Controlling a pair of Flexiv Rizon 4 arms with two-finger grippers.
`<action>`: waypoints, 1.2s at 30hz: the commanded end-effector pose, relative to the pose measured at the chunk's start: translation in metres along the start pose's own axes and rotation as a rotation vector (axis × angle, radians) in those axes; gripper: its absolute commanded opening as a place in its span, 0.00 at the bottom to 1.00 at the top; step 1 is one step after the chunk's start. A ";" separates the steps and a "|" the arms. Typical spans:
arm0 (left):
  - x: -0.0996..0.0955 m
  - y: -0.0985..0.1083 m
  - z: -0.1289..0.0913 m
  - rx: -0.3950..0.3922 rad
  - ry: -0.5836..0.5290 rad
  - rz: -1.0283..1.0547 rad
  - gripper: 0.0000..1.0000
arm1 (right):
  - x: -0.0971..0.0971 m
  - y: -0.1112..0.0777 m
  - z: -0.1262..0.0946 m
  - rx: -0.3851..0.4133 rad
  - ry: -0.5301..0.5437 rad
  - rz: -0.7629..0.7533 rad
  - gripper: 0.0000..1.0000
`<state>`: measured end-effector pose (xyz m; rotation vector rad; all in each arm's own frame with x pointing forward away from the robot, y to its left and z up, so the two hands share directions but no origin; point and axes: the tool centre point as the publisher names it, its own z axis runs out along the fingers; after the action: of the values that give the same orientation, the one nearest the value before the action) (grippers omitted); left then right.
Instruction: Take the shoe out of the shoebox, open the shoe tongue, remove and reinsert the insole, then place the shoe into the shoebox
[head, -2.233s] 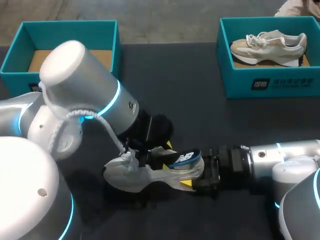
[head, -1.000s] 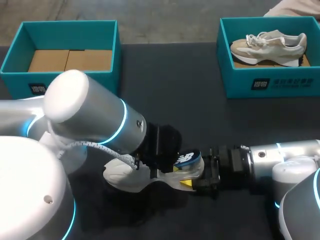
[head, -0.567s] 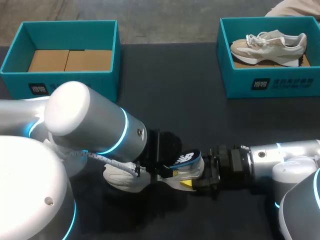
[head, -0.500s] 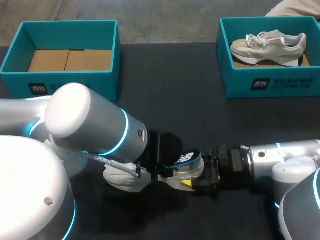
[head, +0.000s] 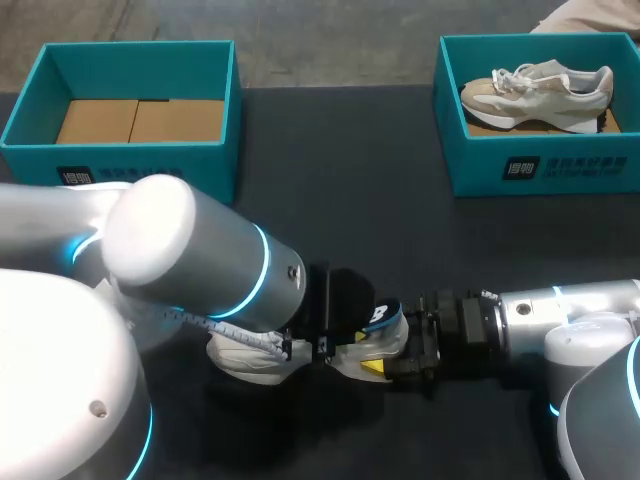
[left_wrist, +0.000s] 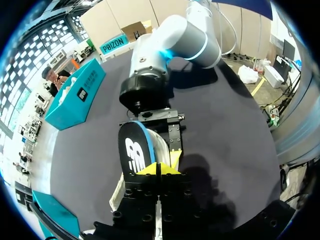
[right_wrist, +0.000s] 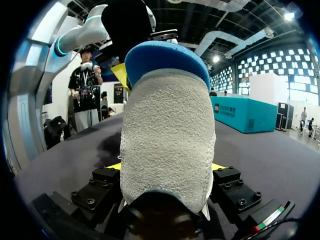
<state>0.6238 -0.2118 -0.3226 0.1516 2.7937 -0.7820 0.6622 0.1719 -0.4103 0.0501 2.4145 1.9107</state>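
Observation:
A white shoe (head: 243, 362) stands upright on the dark table near the front edge, half hidden under my left arm. My right gripper (head: 386, 356) is shut on its heel (right_wrist: 167, 145), one finger on each side. The dark insole (left_wrist: 134, 152) with a blue rim and white logo sticks up out of the heel opening (head: 381, 318). My left gripper (left_wrist: 159, 169) has its yellow tips pressed together at the insole's edge, pinching it. Its black body hides the middle of the shoe in the head view.
An open teal shoebox (head: 130, 165) with a cardboard floor stands at the back left. A second teal box (head: 540, 165) at the back right holds a beige shoe (head: 540, 85). The dark tabletop (head: 340, 200) between the boxes is bare.
My left gripper has slid right along the shoe toward the heel and closed at the insole, and now covers more of it. The right arm and the shoe's heel have stayed put.

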 end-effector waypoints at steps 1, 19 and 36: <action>0.003 -0.003 -0.012 0.002 -0.011 0.006 0.00 | 0.001 0.002 0.000 0.006 0.002 0.001 0.00; -0.001 -0.030 -0.060 0.003 -0.029 0.055 0.00 | 0.001 0.002 0.000 0.006 0.002 0.001 0.00; 0.010 -0.020 -0.053 -0.043 -0.022 0.037 0.39 | 0.001 0.002 0.000 0.006 0.002 0.001 0.00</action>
<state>0.6045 -0.1998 -0.2709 0.1945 2.7855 -0.7231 0.6622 0.1719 -0.4103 0.0501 2.4145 1.9107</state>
